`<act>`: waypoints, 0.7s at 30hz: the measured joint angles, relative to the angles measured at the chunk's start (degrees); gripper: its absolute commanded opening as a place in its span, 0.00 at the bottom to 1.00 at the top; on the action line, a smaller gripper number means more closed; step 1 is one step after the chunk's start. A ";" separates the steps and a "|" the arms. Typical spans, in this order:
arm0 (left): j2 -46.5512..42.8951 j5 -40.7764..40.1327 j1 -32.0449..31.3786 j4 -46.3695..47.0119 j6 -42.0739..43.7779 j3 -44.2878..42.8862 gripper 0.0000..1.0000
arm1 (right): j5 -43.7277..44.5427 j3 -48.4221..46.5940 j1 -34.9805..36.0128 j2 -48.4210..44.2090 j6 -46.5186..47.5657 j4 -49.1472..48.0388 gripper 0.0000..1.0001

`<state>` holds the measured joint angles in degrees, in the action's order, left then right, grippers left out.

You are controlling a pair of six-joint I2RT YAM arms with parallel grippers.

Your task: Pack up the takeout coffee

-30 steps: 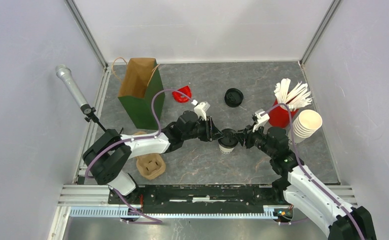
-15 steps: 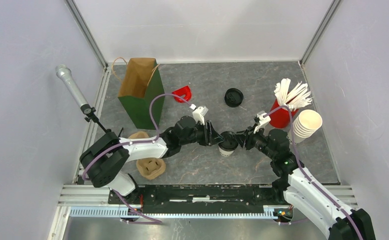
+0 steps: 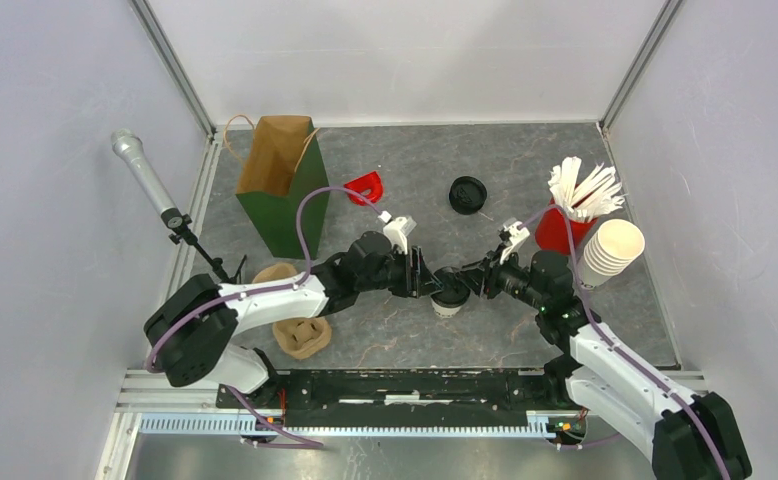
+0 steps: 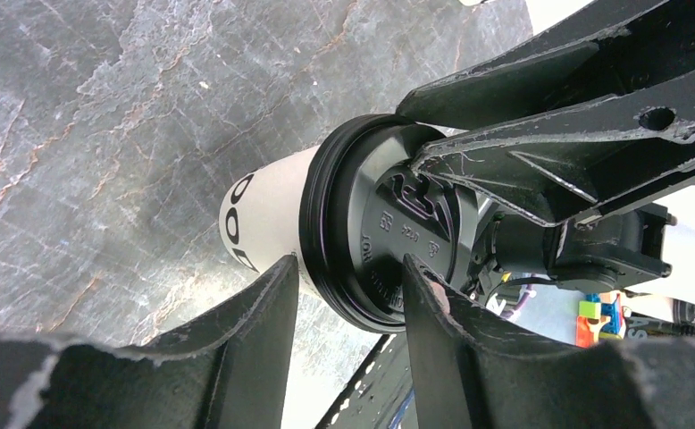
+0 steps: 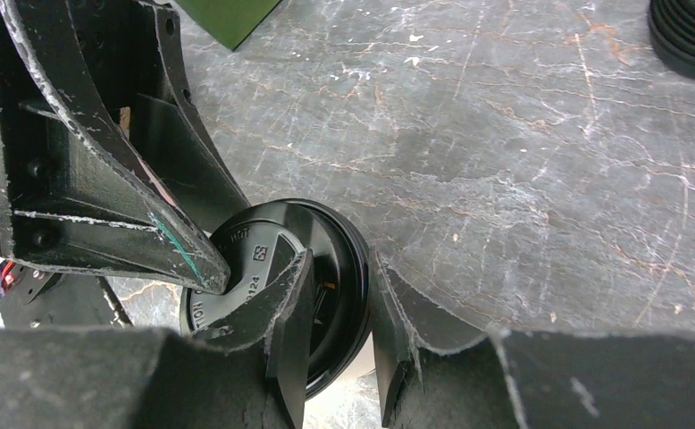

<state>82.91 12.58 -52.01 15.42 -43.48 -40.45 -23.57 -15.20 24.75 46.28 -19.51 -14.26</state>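
Coffee cup (image 3: pixel 448 303), cream-white under a black lid (image 3: pixel 453 284), is at the middle of the overhead frame, over the grey marbled table (image 3: pixel 405 160); no view shows whether its base rests there. From above, the left gripper (image 3: pixel 428 281) and right gripper (image 3: pixel 475 284) meet it from either side, but their fingers are too small there to read. The right wrist view shows its own fingers (image 5: pixel 290 304) drawn narrow, pinching the lid's rim edge-on. The left wrist view shows its fingers (image 4: pixel 255 322) parted, straddling that rim with room to spare, and it alone shows the cup's white wall with black lettering. The overhead alone gives the wider layout: green paper bag (image 3: pixel 283 185) at upper left, red piece (image 3: pixel 365 186) beside it, stack of black lids (image 3: pixel 467 194) at upper centre, red cup (image 3: pixel 561 232) of white sticks and stack of cream cups (image 3: pixel 610 250) at right, brown pulp carrier (image 3: pixel 300 333) at lower left.
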 measured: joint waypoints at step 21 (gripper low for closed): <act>-1.99 -4.81 -1.84 -2.99 0.55 0.39 0.51 | -0.28 -7.69 0.15 4.59 4.13 9.81 0.68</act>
<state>80.93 7.77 -53.84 12.43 -42.94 -40.05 -23.86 -22.90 24.91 50.87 -15.38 -4.45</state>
